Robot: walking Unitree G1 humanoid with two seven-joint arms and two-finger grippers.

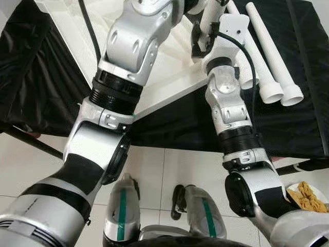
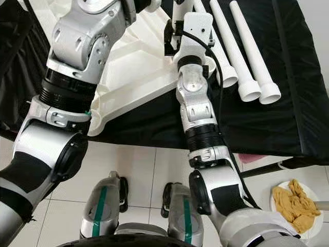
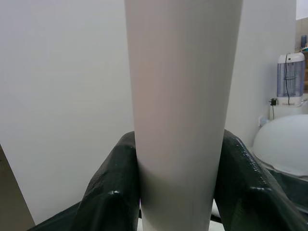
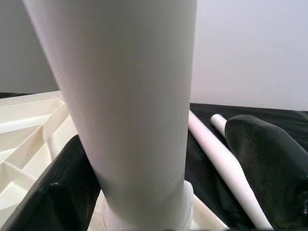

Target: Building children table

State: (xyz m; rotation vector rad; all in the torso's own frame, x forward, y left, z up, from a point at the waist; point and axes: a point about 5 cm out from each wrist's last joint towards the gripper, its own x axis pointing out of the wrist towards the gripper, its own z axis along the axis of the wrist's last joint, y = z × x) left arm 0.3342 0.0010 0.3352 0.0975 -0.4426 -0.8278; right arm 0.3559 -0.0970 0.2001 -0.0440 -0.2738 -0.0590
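A white table leg (image 3: 180,110) is being gripped by the left gripper (image 3: 179,192), whose two black fingers (image 3: 113,187) are being pressed against both of its sides. In the right wrist view the same kind of white leg (image 4: 130,106) is being framed by the right gripper (image 4: 159,192): one finger (image 4: 62,192) is being held against the leg, while the other finger (image 4: 269,168) is being kept apart from it, so the jaws are being held wider than the leg. The foot of this leg is being seated in a round socket of the white tabletop (image 2: 133,67), which is lying upside down with its ribs showing on a black cloth (image 2: 288,118). Three more white legs (image 2: 247,51) are being left side by side on the cloth, just beside the tabletop on the robot's right. A plate of yellow cloth (image 2: 293,206) is being seen on the tiled floor (image 2: 149,170)
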